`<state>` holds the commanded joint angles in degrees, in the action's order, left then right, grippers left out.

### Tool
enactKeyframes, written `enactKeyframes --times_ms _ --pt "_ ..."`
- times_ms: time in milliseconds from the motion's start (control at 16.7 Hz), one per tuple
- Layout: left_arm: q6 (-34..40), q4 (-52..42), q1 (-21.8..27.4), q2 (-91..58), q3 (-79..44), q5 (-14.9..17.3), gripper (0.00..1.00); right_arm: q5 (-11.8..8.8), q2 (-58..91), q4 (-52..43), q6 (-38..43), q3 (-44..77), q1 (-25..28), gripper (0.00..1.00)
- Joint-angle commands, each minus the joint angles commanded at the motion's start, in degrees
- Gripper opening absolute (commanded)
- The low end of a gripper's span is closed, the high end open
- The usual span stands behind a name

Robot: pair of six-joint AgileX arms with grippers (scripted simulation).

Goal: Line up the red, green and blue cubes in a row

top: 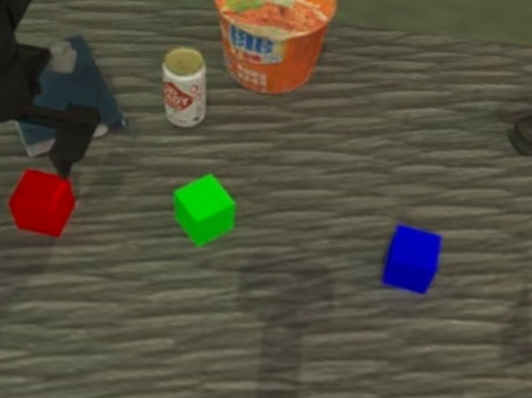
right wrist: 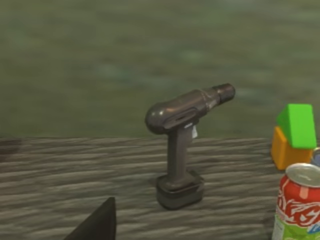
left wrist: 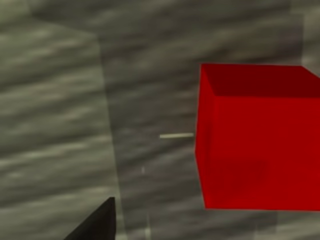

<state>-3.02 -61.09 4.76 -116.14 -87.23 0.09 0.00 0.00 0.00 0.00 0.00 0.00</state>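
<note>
Cubes red (top: 42, 201), green (top: 204, 208), blue (top: 412, 259) run left to right.

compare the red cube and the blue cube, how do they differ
The red cube lies at the table's left with the left claw just behind it; the blue cube lies at the right with no claw near. They differ in colour. Both look equal in size and rest on the table.

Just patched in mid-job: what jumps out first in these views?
Three bright cubes sit roughly in a row across the table: the red cube at the left, the green cube in the middle, the blue cube toward the right. The left gripper hangs right behind the red cube. Farther back stand a big orange noodle cup and a soda can.
</note>
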Motion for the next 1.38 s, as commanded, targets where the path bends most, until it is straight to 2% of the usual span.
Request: enactKeyframes --times_ms 300,780,1080,1380 --pt "-0.08 1.06 -0.23 -0.30 0.78 0.00 1.00 0.00 0.00 0.00 0.00 0.00 0.00 1.00" --pt "-0.20 16.95 -0.09 -7.54 9.24 0.06 1.00 0.00 0.00 0.00 0.00 0.00 0.00 1.00" --pt "-0.20 17.78 -0.09 -8.03 9.75 0.06 1.00 0.00 0.00 0.00 0.00 0.00 0.00 1.00" --pt "-0.20 17.78 -0.09 -8.03 9.75 0.06 0.62 0.00 0.00 0.00 0.00 0.00 0.00 1.00"
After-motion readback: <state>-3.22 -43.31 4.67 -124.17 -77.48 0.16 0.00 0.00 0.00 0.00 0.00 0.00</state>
